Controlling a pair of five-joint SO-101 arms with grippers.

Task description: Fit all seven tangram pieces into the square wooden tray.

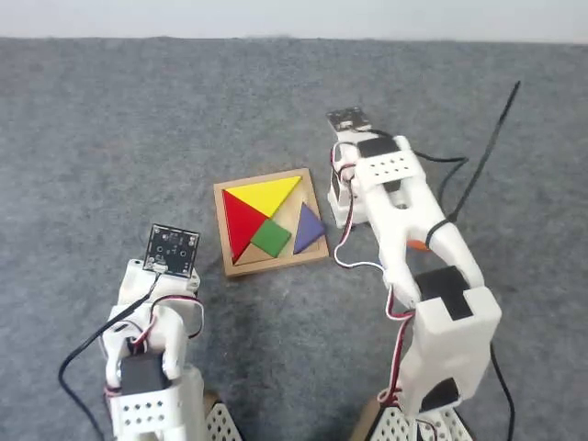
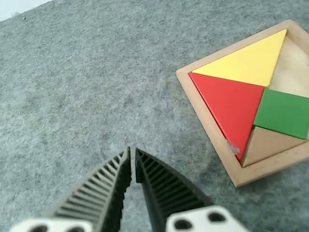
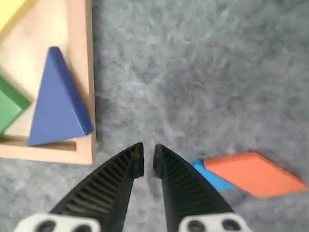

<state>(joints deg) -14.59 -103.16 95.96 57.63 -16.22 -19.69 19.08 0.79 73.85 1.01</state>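
Left gripper [image 2: 133, 157] and right gripper [image 3: 147, 157] both have jaws together, empty; orange parallelogram [image 3: 253, 174] lies on a light-blue piece [image 3: 212, 177], so grabbing it could drag both or slip.

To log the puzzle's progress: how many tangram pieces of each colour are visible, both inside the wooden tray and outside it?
Yellow triangle: 1, in the wooden tray
Red triangle: 1, in tray
Green square: 1, in tray
Dark blue triangle: 1, in tray
Orange parallelogram: 1, on the mat
Light blue piece: 1, partly under the orange one
Total: 6
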